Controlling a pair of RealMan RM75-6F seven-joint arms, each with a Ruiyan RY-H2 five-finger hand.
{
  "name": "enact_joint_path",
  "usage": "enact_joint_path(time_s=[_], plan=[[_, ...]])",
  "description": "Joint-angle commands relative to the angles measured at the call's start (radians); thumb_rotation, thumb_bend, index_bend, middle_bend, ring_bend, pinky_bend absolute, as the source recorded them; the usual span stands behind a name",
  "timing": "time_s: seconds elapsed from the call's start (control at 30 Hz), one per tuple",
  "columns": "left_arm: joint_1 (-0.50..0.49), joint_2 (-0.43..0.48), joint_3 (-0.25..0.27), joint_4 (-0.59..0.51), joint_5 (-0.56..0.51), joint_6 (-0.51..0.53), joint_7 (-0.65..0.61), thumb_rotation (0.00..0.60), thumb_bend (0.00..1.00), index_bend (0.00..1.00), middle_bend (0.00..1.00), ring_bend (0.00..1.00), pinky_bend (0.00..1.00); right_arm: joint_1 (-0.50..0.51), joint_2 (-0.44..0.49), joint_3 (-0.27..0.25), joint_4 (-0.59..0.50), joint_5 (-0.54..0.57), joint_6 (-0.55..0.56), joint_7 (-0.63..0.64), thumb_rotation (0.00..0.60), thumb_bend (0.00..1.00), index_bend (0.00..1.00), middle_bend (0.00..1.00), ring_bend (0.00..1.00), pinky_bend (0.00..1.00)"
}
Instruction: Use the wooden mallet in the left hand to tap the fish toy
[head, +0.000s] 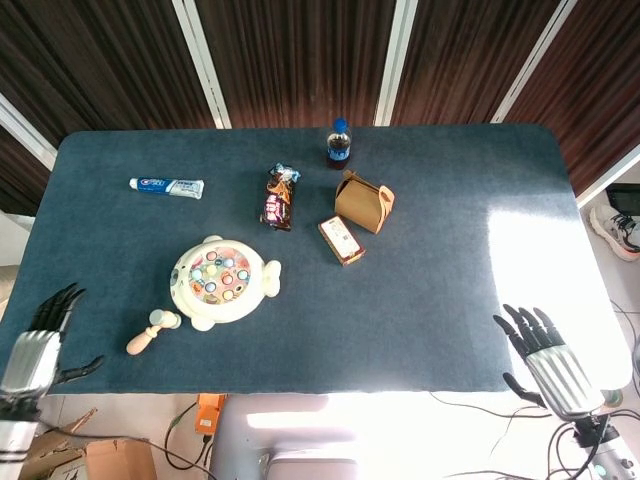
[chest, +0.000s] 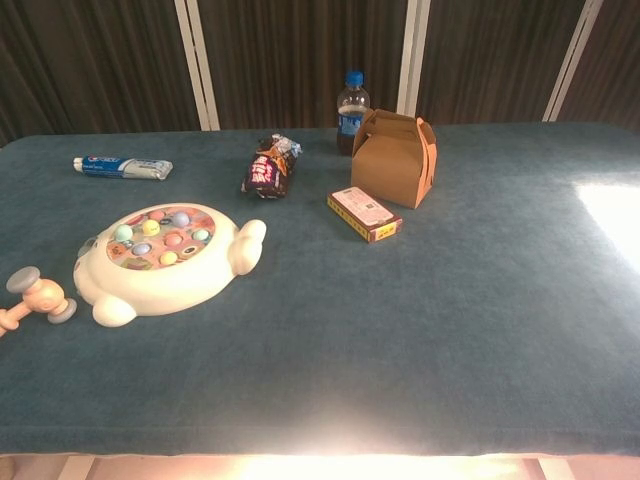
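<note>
My left hand (head: 35, 343) and right hand (head: 550, 358) hang spread and empty; the wooden mallet (head: 152, 331) lies beside the fish toy (head: 222, 281).

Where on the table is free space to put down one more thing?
The right half of the table, right of the brown box, is bare, and so is the front strip under the fish toy. Around the snack, bottle and small box it is crowded.

Wooden mallet (head: 150, 331) beside fish toy (head: 222, 280) — both hands empty, apart.
</note>
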Motion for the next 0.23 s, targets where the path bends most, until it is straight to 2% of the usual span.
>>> enact_joint_path(time_s=[0.03,0.23], plan=[[0.064,0.007,0.058,-0.016,0.069,0.059,0.055,0.6,0.1,0.0,0.0,0.0,0.1,-0.018,-0.016,0.018,0.003,0.029,0.011,-0.018,0.6,0.24,0.0,0.0,0.0,0.0],[0.069,0.007,0.063,-0.022,0.093,0.066,0.056,0.6,0.1,0.0,0.0,0.0,0.1,-0.021,-0.009,0.018,0.006,0.022,0.014,0.002,0.6,0.24,0.0,0.0,0.0,0.0]])
